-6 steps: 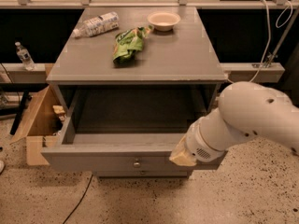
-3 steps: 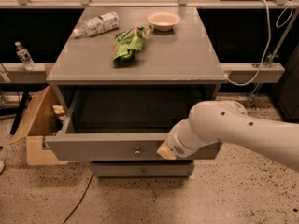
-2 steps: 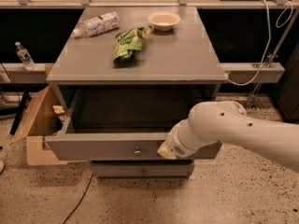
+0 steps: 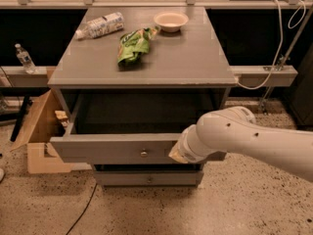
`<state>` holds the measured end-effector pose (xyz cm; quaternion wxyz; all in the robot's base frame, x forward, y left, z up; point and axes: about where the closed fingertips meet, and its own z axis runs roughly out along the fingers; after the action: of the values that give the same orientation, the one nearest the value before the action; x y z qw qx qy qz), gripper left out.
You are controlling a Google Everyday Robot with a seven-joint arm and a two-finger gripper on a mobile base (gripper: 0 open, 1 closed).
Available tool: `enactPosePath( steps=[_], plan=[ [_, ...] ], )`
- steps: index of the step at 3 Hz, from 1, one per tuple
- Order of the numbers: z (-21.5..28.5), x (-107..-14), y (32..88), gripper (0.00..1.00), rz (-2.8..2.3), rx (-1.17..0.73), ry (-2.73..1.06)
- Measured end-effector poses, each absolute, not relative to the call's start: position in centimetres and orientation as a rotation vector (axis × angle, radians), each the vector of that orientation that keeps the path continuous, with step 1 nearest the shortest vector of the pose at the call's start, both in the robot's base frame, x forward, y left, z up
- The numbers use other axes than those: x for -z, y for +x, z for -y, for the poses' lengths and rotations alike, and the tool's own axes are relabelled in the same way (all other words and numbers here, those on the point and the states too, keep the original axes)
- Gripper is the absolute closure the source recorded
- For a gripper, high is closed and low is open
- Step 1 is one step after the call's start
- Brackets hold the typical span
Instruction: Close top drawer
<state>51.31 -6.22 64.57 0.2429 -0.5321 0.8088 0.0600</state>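
Note:
The top drawer (image 4: 112, 148) is a wide grey drawer pulled partly out of the grey cabinet, its inside dark and looking empty. Its flat front carries a small round metal knob (image 4: 144, 153). My gripper (image 4: 177, 154) is at the end of the white arm and sits against the drawer front, right of the knob. The arm's wrist hides most of the gripper. Below it a lower drawer (image 4: 146, 178) with a like knob is shut.
On the cabinet top (image 4: 195, 58) lie a plastic bottle (image 4: 100, 25), a green snack bag (image 4: 133, 45) and a pale bowl (image 4: 170, 20). An open cardboard box (image 4: 41, 131) stands on the floor at left. A water bottle (image 4: 23, 58) stands on a ledge at left.
The drawer front has moved back toward the cabinet since two seconds ago, and my arm has moved left along it. Little differs over the last second.

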Motion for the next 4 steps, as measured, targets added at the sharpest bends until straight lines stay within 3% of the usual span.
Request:
enactPosePath(
  steps=[4],
  plan=[
    [9.0, -64.9, 57.0, 1.0, -2.032, 0.022, -1.566]
  ],
)
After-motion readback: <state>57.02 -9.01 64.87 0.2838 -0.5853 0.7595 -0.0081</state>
